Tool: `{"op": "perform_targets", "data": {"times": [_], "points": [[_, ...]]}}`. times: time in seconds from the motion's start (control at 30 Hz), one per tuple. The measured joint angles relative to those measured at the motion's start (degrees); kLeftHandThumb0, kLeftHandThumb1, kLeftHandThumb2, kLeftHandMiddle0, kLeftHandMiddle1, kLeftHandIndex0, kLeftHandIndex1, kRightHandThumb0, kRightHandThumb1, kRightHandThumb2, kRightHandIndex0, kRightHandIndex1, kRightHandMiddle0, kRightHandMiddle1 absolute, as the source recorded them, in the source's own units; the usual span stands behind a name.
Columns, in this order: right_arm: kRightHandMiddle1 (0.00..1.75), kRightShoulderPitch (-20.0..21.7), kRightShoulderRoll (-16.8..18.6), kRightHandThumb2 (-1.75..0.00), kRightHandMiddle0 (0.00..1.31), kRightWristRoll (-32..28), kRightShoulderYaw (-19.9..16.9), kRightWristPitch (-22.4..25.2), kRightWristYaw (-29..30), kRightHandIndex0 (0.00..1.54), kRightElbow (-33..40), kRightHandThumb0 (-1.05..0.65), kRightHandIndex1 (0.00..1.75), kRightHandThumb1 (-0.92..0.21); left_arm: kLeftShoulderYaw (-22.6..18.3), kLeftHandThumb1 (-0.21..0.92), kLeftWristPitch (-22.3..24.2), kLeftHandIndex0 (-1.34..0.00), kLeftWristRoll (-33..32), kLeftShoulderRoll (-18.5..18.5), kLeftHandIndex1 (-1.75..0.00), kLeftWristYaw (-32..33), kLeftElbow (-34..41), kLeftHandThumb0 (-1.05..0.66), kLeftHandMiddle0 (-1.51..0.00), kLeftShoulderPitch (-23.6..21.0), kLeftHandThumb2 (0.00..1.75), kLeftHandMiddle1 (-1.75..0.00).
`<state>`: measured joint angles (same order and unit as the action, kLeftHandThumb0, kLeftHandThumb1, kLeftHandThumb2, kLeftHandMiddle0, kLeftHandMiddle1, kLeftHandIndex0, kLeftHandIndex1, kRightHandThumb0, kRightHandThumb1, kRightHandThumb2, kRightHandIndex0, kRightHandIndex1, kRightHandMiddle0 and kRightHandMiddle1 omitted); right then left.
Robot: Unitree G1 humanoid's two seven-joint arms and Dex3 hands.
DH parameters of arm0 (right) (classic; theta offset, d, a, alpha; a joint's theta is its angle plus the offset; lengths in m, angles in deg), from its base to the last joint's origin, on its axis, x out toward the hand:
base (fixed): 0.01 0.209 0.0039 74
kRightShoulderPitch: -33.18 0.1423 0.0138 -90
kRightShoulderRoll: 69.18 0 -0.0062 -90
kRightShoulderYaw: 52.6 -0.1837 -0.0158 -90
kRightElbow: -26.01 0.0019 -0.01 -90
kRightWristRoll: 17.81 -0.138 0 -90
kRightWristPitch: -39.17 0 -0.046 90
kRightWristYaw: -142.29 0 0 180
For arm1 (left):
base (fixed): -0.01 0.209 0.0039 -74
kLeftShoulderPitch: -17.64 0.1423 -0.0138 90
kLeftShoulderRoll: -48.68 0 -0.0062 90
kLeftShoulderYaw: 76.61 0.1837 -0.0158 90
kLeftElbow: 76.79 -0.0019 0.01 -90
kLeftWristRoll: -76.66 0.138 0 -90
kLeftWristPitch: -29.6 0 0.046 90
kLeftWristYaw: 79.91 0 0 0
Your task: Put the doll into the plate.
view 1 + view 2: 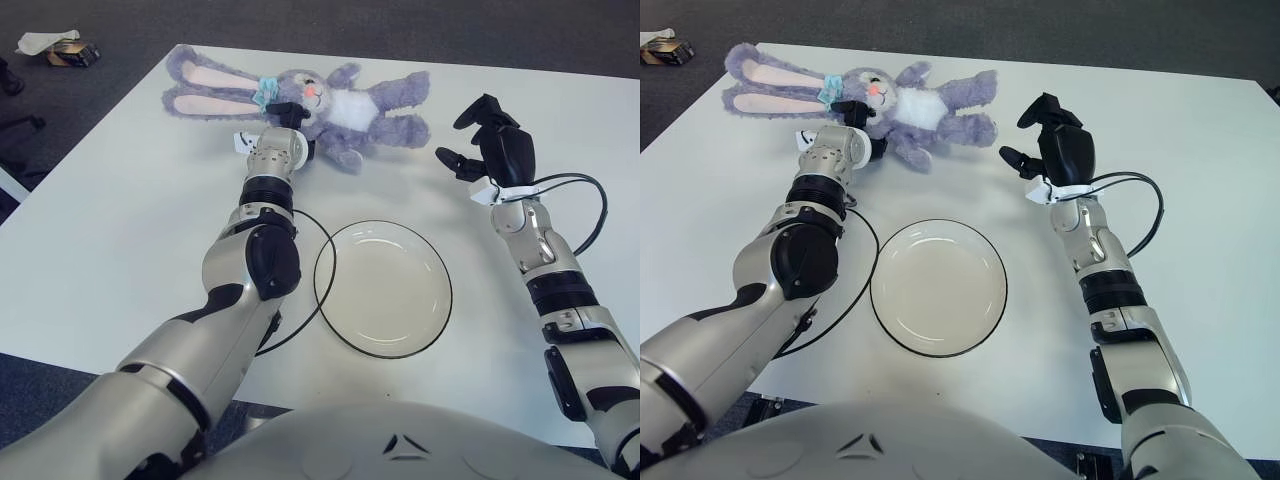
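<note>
Doll [330, 110] lies on its back at the far side of the white counter [120, 230], left hand [278, 140] with fingers closed on its neck. Right hand [495, 145] hovers beside its feet, fingers spread. Plate [385, 288] sits empty nearer. Dark carpet [90, 90] surrounds the counter.

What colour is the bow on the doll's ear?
Teal; the bow on the doll shows best in the left eye view.

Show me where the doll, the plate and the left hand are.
doll [350, 105]: left eye view, white chest.
plate [437, 262]: left eye view, right rim.
left hand [285, 118]: left eye view, fingers at the doll's head.
</note>
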<state>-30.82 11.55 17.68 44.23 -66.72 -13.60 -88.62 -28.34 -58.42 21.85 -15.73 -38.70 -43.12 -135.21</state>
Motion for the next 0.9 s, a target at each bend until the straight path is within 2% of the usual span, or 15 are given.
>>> {"op": "perform_targets", "data": {"times": [0.23, 0.37, 0.5, 0.57, 0.7, 0.8, 0.9], "points": [[1.75, 0.03, 0.01, -0.50, 0.03, 0.66, 0.69, 0.27, 0.00, 0.33, -0.65, -0.01, 1.57, -0.92, 4.79, -0.05, 4.79, -0.65, 2.13, -0.01, -1.75, 4.88, 6.61, 0.00, -0.89, 0.67, 1.73, -1.73], [1.75, 0.26, 0.06, -0.50, 0.03, 0.85, 1.03, 0.37, 0.01, 0.32, -1.71, -0.01, 1.58, -0.92, 8.79, -0.04, 10.58, -0.66, 2.96, -0.19, -1.75, 3.96, 11.09, 0.00, -0.89, 2.48, 1.71, -1.68], [1.75, 0.48, 0.14, -0.51, 0.02, 1.00, 1.17, 0.53, 0.06, 0.31, -2.59, -0.01, 1.59, -0.92, 12.71, 0.08, 16.96, -0.65, 3.33, -0.61, -1.75, 1.93, 16.11, 0.00, -0.72, 5.36, 1.56, -1.67], [1.75, 0.57, 0.17, -0.51, 0.02, 1.04, 1.21, 0.58, 0.27, 0.31, -2.93, -0.01, 1.60, -0.92, 14.52, 0.21, 20.04, -0.56, 3.40, -0.81, -1.73, 1.31, 18.68, -0.01, -0.61, 6.93, 1.43, -1.72], [1.75, 0.97, 0.27, -0.51, 0.02, 1.08, 1.25, 0.65, 0.88, 0.31, -3.71, -0.01, 1.60, -0.92, 19.08, 0.41, 27.12, -0.38, 3.39, -1.19, -1.69, -0.46, 25.69, -0.01, -0.51, 11.04, 1.19, -1.74], [1.75, 1.30, 0.28, -0.52, 0.01, 1.09, 1.28, 0.71, 1.05, 0.31, -4.00, -0.01, 1.61, -0.92, 22.20, 0.51, 33.51, -0.12, 2.40, -1.44, -1.68, -2.17, 32.73, -0.51, -0.29, 15.52, 0.99, -1.74], [1.75, 1.67, 0.28, -0.52, 0.01, 1.08, 1.28, 1.04, 1.08, 0.31, -4.30, -0.01, 1.61, -0.92, 24.68, 0.55, 39.86, -0.04, 0.68, -1.46, -1.64, -4.56, 39.22, -0.72, -0.16, 20.47, 0.89, -1.75]]}}
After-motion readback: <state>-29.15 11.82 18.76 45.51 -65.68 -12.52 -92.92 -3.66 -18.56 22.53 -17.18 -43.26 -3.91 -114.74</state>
